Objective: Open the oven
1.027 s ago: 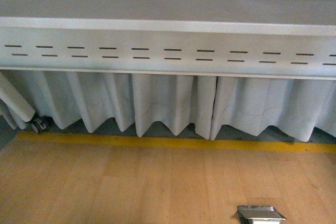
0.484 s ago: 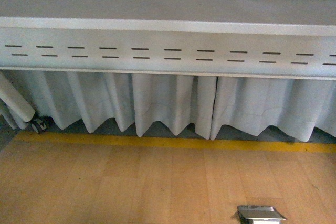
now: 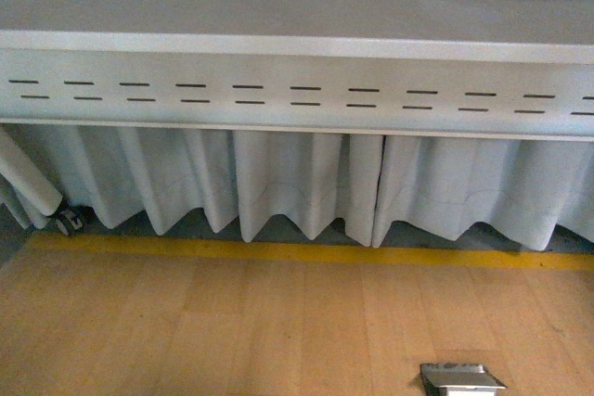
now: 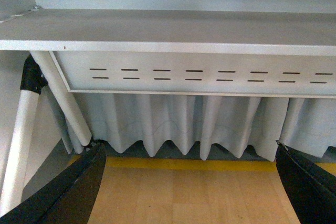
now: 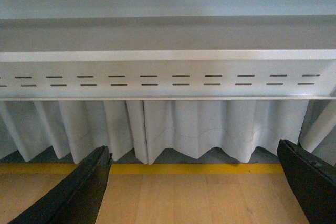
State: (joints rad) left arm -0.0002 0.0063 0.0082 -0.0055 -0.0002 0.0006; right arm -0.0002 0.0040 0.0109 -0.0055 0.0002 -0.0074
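The oven is out of view in every frame. My left gripper [image 4: 191, 182] is open and empty; its black fingers [image 4: 79, 192] stand wide apart over the wooden floor, facing a white table. My right gripper [image 5: 194, 187] is also open and empty, its black fingers [image 5: 86, 192] spread wide and facing the same table's slotted front panel. Neither gripper shows in the front view.
A white table [image 3: 297, 44] with a slotted apron [image 3: 297, 97] and a pleated white skirt [image 3: 306, 183] fills the view. A yellow floor line [image 3: 297, 252] runs along its foot. A metal floor box [image 3: 461, 379] sits on the wood floor. A white table leg [image 4: 60, 98] is at the left.
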